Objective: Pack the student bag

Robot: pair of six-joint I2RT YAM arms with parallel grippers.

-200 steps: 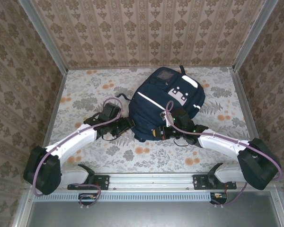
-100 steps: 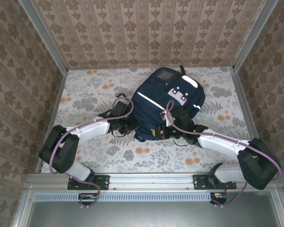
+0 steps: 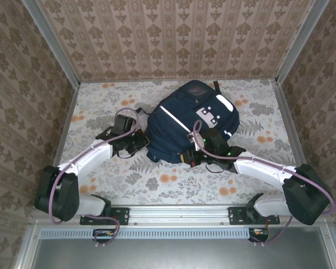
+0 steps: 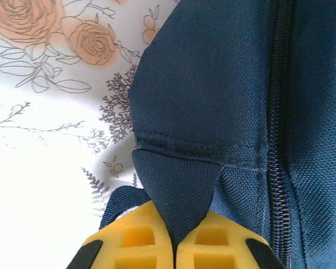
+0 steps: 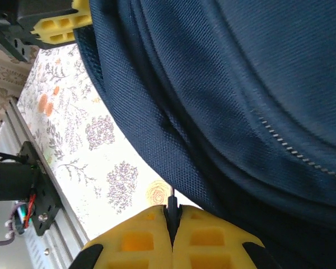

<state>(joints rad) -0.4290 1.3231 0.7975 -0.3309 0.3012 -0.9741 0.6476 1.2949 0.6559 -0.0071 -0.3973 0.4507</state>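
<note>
Two end effectors hold the student bag (image 3: 193, 120), lying toward the far edge of the flowered surface (image 3: 101, 106), slightly right of middle. The left end effector (image 4: 173, 238) pinches a navy fabric tab (image 4: 176, 185) beside the zipper (image 4: 280, 112). The right end effector (image 5: 172, 219) is pressed together on a thin dark piece (image 5: 172, 199) at the bag's near side. Patterned walls (image 3: 173, 33) enclose the surface.

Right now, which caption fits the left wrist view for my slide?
Left gripper pinching a fabric tab of the student bag, beside its zipper, on a floral tablecloth.
</note>
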